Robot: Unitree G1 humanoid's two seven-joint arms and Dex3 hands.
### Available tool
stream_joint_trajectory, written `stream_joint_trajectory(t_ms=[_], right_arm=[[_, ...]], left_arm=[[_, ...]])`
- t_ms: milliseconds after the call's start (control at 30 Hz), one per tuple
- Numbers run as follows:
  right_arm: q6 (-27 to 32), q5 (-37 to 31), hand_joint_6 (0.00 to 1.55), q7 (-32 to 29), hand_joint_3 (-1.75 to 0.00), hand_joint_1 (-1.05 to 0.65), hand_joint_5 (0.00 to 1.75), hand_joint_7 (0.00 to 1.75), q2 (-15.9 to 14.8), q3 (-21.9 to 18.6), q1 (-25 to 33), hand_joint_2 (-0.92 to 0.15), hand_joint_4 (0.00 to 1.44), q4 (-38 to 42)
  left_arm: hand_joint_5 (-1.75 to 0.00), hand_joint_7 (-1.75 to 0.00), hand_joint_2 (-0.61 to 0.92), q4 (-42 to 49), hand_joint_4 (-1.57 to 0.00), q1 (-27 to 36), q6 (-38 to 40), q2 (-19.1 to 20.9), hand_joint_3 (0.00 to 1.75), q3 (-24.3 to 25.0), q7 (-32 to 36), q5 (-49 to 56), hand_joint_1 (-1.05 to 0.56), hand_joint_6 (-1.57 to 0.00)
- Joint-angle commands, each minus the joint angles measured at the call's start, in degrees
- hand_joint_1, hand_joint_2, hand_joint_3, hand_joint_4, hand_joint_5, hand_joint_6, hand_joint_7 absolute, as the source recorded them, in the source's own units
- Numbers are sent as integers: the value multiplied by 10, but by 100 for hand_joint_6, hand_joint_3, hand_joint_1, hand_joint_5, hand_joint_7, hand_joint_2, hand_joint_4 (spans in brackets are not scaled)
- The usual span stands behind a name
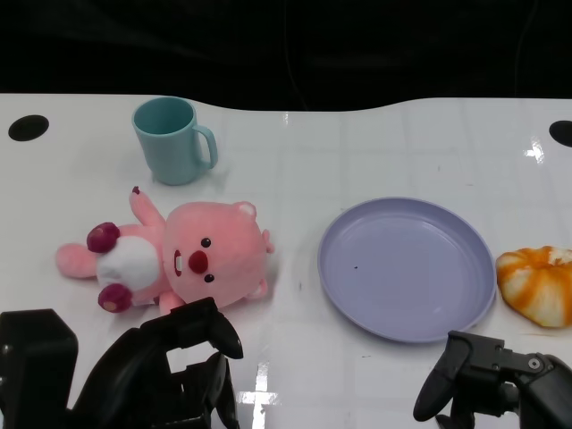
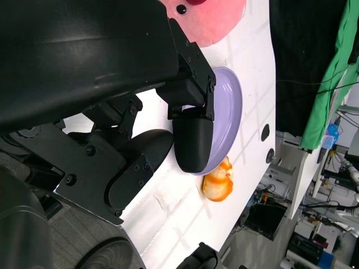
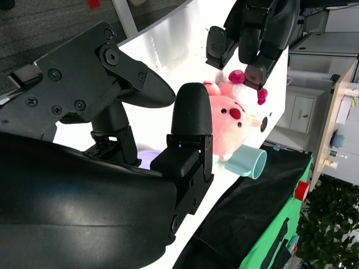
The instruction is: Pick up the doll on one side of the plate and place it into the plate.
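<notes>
Doll (image 1: 179,259), pink, lies on the white table (image 1: 375,134) left of the purple plate (image 1: 407,266), apart from it. Left hand (image 1: 170,366) hovers just near of the doll, fingers nearly closed, holding nothing. Right hand (image 1: 492,380), near the plate's near edge, is likewise empty with fingers nearly closed.

Pink plush doll (image 1: 192,259) lies on its back on white desk (image 1: 295,152), left of round lavender plate (image 1: 407,267), apart from it. Teal plastic mug (image 1: 172,139) upright behind doll. Orange-and-white plush bun (image 1: 538,284) just right of plate. Left robot hand (image 1: 170,371) near doll, fingers nearly closed, holding nothing. Right robot hand (image 1: 487,384) hovering at plate's near edge, holding nothing.
</notes>
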Motion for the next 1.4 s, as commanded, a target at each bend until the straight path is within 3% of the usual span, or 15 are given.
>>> stream_joint_trajectory(t_ms=[33, 1000, 1300, 1400], right_arm=[[-9, 1, 61, 1, -112, -16, 171, 137, -3, -2, -2, -52, 65, 3], [-9, 1, 61, 1, -112, -16, 171, 139, -2, -1, -2, -52, 66, -1], [-3, 3, 60, 0, -113, -16, 172, 139, -1, 1, 0, -52, 65, -7], [-1, 2, 60, -1, -113, -16, 172, 140, -1, 1, -1, -51, 65, -8]], left_arm=[[-175, -163, 44, 4, -84, -3, -6, 6, 128, 5, -5, 2, -26, -74], [-175, -154, 46, 0, -83, -4, -4, 1, 125, 14, 5, -1, -23, -75], [-159, -118, 46, -21, -72, -1, -11, -8, 123, 29, 7, -9, -23, -72], [-155, -106, 54, -30, -65, -3, -4, -9, 103, 39, 7, -17, -28, -66]])
